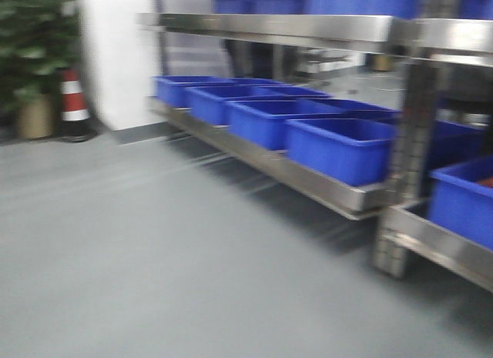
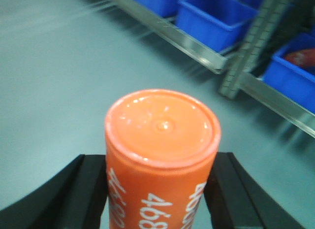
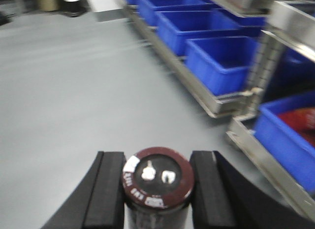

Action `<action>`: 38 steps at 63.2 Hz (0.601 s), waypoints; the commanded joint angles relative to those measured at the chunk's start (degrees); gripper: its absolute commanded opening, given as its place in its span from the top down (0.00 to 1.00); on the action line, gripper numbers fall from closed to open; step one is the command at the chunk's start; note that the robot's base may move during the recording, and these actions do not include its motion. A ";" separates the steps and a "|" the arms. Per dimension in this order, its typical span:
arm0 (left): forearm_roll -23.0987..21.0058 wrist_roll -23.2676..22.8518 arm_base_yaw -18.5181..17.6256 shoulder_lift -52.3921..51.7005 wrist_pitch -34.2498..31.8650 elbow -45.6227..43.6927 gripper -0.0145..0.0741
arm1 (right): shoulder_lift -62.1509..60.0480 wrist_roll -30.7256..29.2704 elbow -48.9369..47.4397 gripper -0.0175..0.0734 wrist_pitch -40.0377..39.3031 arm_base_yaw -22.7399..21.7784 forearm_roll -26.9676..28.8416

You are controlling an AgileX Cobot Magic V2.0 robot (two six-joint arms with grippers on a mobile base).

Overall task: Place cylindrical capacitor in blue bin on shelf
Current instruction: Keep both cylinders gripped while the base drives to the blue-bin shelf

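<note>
Orange plastic fills the left wrist view: the left end effector (image 2: 158, 192) is clamped on a fat orange cylinder (image 2: 162, 130), upright, its side printed "468" in white, with one black finger (image 2: 86, 189) pressed against each flank and grey floor beneath it. To the right, the right end effector (image 3: 158, 199) grips the cylindrical capacitor (image 3: 157, 176) in the same way, with the black pads (image 3: 109, 189) tight on both sides of its light grey body; the capacitor stands upright, showing a maroon-ringed top with white markings, and it hangs above the floor, well apart from the shelf. In the front view the room is blurred. At far left stands a green plant (image 1: 31, 35) in a tan pot, and just beside it a red-and-white traffic cone (image 1: 73, 100), then a white wall block (image 1: 119, 50). A smooth grey floor (image 1: 154, 242) spreads across the foreground. Rightwards runs the shelf (image 1: 308, 177), shiny steel, its low rail carrying a row of open blue bins (image 1: 343, 146) set side by side, with more blue bins on the level above. A perforated steel upright (image 1: 404, 142) follows, and past it another blue bin (image 3: 288, 140) holds something red.
</note>
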 commanded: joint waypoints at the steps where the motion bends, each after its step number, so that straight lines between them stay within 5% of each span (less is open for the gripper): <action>1: -0.07 0.04 -0.29 -0.29 -0.80 -0.59 0.96 | -0.29 0.02 -0.39 0.98 -1.76 -0.04 -0.58; 38: -0.07 0.04 -0.29 -0.29 -0.80 -0.59 0.96 | -0.29 0.02 -0.39 0.98 -1.76 -0.04 -0.58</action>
